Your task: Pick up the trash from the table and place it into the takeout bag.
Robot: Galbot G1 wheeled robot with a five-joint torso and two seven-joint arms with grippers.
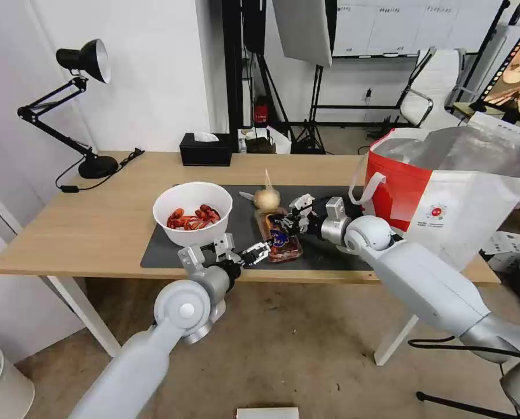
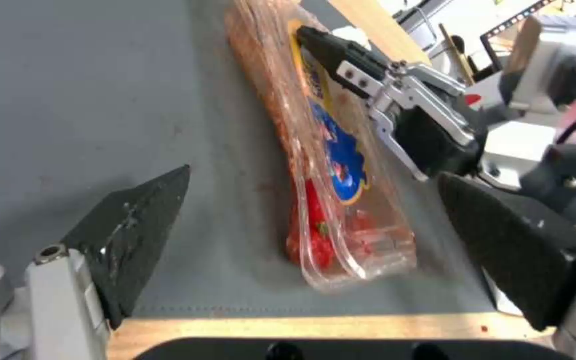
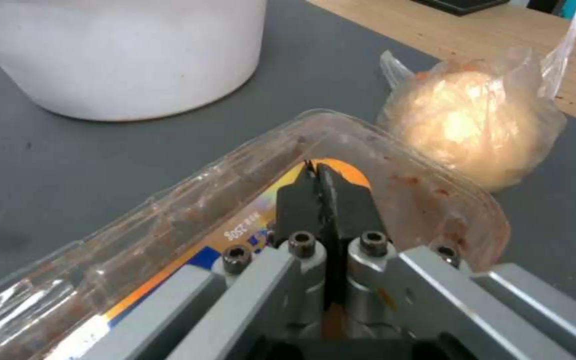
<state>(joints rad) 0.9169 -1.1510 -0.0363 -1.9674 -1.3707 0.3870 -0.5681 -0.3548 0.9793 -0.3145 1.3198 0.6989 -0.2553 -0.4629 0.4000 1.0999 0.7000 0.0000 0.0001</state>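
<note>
The clear tray (image 1: 283,237) with red scraps and a blue label lies on the dark mat (image 1: 161,251) near the table's (image 1: 96,224) front edge. My right gripper (image 1: 284,222) is shut on its far end, and in the right wrist view the fingers (image 3: 298,200) pinch together over the tray (image 3: 188,220). My left gripper (image 1: 257,252) stands open at the tray's near end, with the tray (image 2: 331,175) between its black pads (image 2: 135,225). The white bowl (image 1: 193,212) of crayfish shells sits to the left. The tan bundle (image 1: 267,198) sits just behind the tray. The takeout bag (image 1: 446,192) stands open at the right.
A black tissue box (image 1: 205,149) stands at the table's back edge and a black desk lamp (image 1: 88,110) with its cable at the back left. The bag's white strap (image 1: 369,189) hangs close to my right wrist. Bare wood lies left of the mat.
</note>
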